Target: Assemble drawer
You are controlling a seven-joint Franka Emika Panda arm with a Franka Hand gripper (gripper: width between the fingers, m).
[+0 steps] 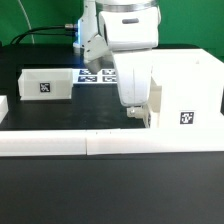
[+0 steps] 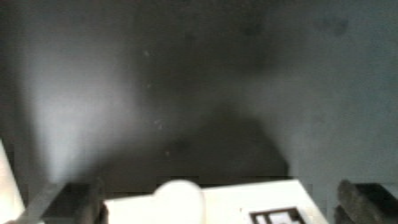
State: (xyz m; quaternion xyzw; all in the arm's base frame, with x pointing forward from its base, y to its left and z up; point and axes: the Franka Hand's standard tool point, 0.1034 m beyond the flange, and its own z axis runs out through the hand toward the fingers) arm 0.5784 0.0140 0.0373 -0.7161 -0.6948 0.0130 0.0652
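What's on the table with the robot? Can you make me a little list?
hand: gripper low over the black table, a finger on each side of the knobbed tray
grip: cannot tell if squeezing
box: tall box, tagged, at the exterior view's right
spare: other tray, flat on the table, at the exterior view's left
front: low white wall

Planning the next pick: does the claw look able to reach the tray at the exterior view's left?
Probably yes: the tray lies alone on the table, nothing over it, and the claw looks open.
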